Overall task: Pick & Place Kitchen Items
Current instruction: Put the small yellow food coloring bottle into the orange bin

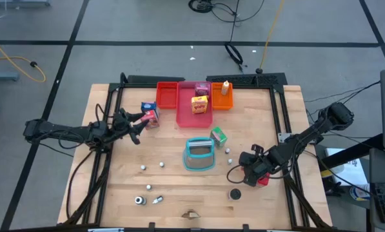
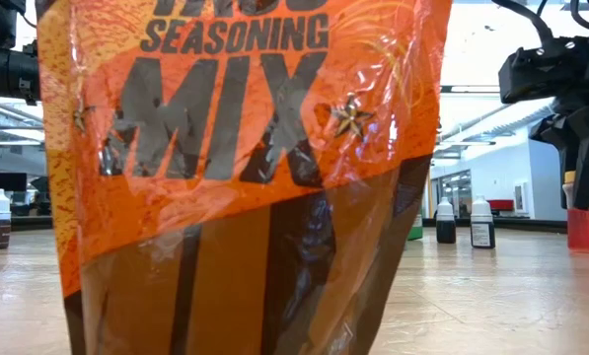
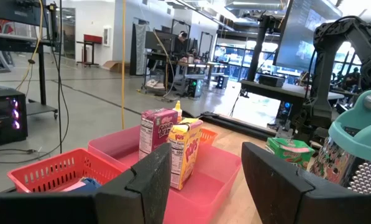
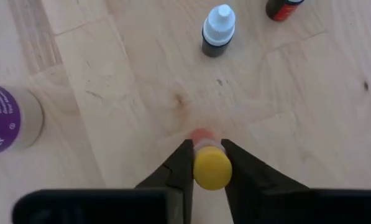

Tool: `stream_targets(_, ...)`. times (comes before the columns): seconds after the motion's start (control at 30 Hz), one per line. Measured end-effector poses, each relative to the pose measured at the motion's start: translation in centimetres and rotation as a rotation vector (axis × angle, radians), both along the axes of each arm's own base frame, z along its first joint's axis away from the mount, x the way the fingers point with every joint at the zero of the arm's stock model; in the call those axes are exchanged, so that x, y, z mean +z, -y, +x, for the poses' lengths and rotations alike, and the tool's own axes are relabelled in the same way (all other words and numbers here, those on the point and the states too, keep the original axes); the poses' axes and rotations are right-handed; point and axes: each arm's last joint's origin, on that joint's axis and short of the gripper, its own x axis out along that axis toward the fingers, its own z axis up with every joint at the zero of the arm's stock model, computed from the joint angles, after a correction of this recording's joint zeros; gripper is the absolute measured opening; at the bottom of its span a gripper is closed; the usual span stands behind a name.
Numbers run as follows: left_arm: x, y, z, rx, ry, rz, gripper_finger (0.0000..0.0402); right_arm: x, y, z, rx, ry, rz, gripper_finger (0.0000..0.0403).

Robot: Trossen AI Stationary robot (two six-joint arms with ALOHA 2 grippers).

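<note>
the right claw (image 4: 204,163) pinched a small round yellow-capped bottle (image 4: 210,167) over the pale wooden counter (image 4: 123,81); the left claw (image 3: 204,180) gaped empty

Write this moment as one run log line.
right gripper: shut on yellow-capped bottle | left gripper: open, near pink tray
</note>
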Motion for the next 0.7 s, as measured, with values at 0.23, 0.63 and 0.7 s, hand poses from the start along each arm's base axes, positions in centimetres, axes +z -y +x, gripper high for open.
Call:
stream_targets(0.23, 0.0, 0.0, 0.0, 0.0, 0.0, 0.0, 0.0198, 0.1, 0.2, 0.0, 0.016, 0.014, -0.048, 0.0051)
stream_targets(0.63, 0.0, 0.0, 0.0, 0.0, 0.001, -0.002, 0.0198, 2.6, 4.2, -0.2, -0.018, 0.073, -0.11, 0.0051)
stream_targets(0.7, 0.0, 0.0, 0.0, 0.0, 0.002, -0.002, 0.0198, 3.2, 5.0, -0.3, -0.017, 0.098, -0.117, 0.0051)
